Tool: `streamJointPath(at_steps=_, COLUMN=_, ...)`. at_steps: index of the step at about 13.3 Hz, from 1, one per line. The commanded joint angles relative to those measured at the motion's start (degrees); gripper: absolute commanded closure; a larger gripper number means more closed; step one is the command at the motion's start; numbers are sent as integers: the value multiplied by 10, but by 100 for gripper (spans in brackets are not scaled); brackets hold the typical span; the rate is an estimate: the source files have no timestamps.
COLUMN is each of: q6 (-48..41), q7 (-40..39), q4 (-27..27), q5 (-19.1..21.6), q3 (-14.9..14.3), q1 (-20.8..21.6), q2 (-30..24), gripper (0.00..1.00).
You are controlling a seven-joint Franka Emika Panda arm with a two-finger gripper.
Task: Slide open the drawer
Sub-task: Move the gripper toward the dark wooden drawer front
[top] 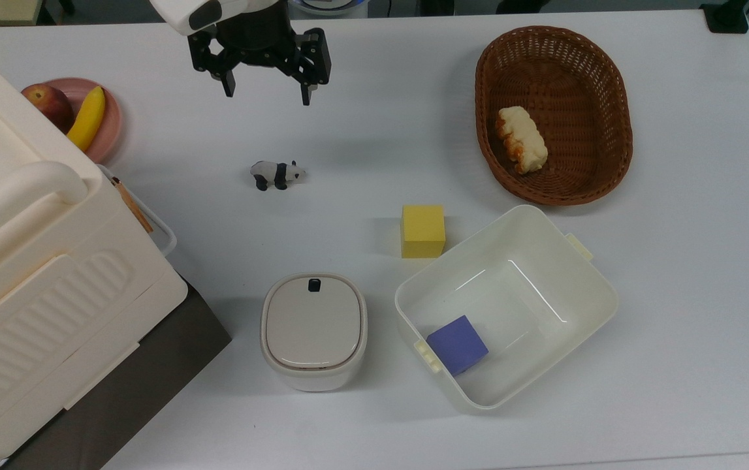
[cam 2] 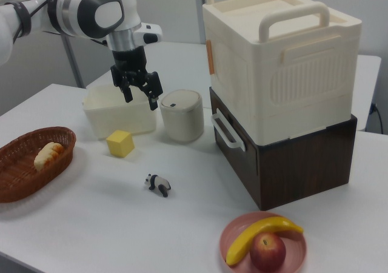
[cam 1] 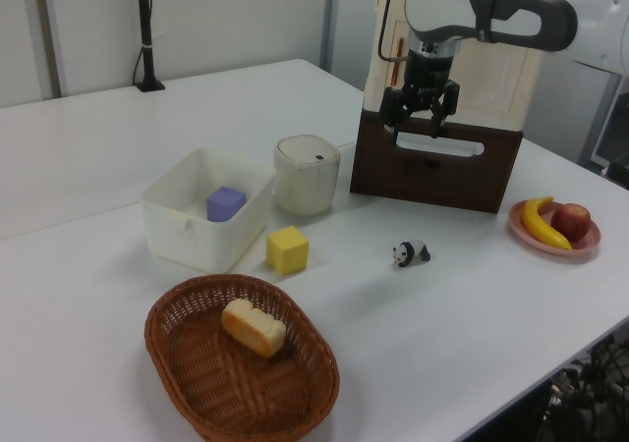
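White loop handle (cam 2: 227, 130) thin: risks slipping off drawer (cam 2: 233, 144); gripper (cam 2: 139, 94) spread, empty, well apart from handle.

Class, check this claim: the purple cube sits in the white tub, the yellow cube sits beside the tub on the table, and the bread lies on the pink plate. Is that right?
Not quite. The bread lies in the wicker basket, not on the pink plate, which holds a banana and an apple. The top view shows this. The purple cube in the white tub and the yellow cube beside it are as stated.
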Motion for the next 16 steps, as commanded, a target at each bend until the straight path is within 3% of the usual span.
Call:
streamJointPath(at_steps=1, q6=1, q7=3, q4=-6, q5=7, q3=-4, q1=1, q2=-6, gripper=0)
streamJointPath(at_steps=16, q6=2, q7=-15, q4=-7, q5=-1, q3=-4, q1=1, q2=-3, gripper=0)
